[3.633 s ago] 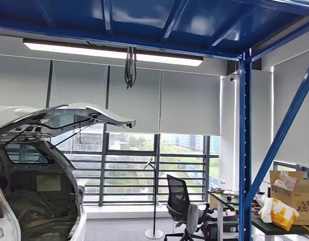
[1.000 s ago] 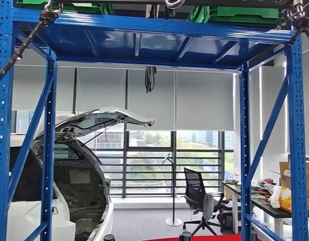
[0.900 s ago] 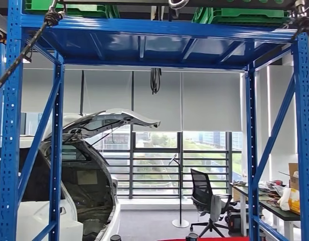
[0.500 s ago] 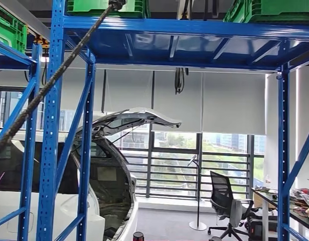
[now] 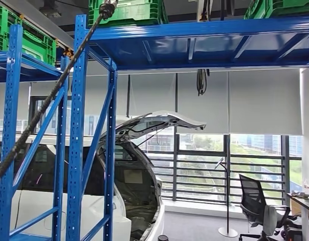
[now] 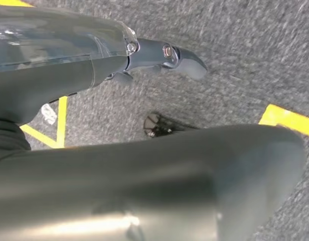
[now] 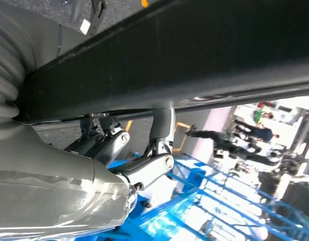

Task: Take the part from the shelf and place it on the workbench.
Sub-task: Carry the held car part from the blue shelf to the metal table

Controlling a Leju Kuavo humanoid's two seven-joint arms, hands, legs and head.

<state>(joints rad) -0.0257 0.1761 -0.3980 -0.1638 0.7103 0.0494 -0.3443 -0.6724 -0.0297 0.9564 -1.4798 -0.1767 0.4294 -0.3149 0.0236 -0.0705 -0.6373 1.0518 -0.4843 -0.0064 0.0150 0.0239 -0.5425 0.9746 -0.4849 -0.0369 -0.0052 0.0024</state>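
Scene: A workshop seen from the robot's head, looking forward and slightly up. A tall blue steel shelf (image 5: 77, 130) stands to the left and spans overhead.
Shelf contents: Green plastic crates (image 5: 126, 11) sit on the top level, with more green crates on the upper left and upper right.
The part: It is long and black, and is in the right hand.
Rope: A dark braided rope (image 5: 43, 105) runs at a slant from the upper shelf post down toward the lower left.
Background: A white car (image 5: 119, 201) with its rear hatch raised stands behind the shelf. Beyond it are large windows with grey blinds, a floor lamp and a black office chair (image 5: 255, 206).
Left hand: The left hand (image 6: 160, 52) hangs over grey carpet with yellow floor lines. It holds nothing, and one dark finger shows extended; whether the fingers are apart or together I cannot tell.
Right hand: The right hand (image 7: 119, 150) holds a long black part. Its fingers look curled against it.
Handling judgement: With the part only partly seen, weight, stiffness and slipperiness cannot be judged. A careful hold across its firmest, widest section would be the safe assumption.
Progress: The part has been taken and is held in the right hand.
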